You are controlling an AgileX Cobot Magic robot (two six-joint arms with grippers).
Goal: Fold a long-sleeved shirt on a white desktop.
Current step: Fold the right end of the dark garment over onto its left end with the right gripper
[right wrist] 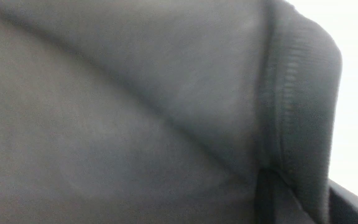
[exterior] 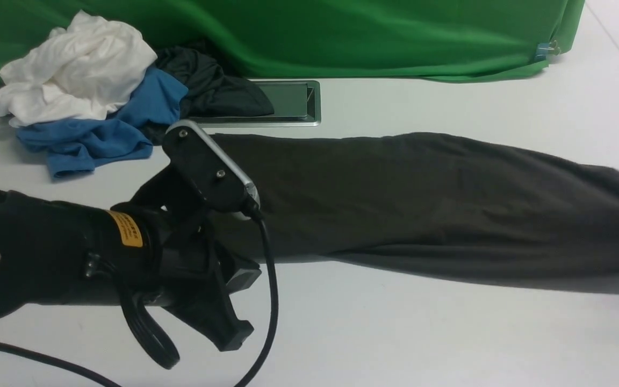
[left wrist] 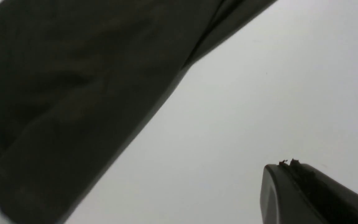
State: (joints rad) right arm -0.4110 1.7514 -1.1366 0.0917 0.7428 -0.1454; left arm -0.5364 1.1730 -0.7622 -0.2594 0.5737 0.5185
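Left gripper (exterior: 234,306), nearest, jaws closed and empty, hovers over the desktop (exterior: 395,333) just beside the left end of the shirt (exterior: 422,204). The shirt lies as a long band across the desktop. Right gripper: cloth fills its view, grip not discernible. Beyond: hatch (exterior: 293,102), clothes pile (exterior: 84,91), green backdrop (exterior: 342,32).

You see: long-sleeved shirt (exterior: 422,204) matt soft knit, ribbed hem | white desktop (exterior: 395,333) smooth, faint sheen | cable hatch (exterior: 288,102) brushed metal | left gripper (left wrist: 294,180) matt black plastic | backdrop (exterior: 342,32) green cloth
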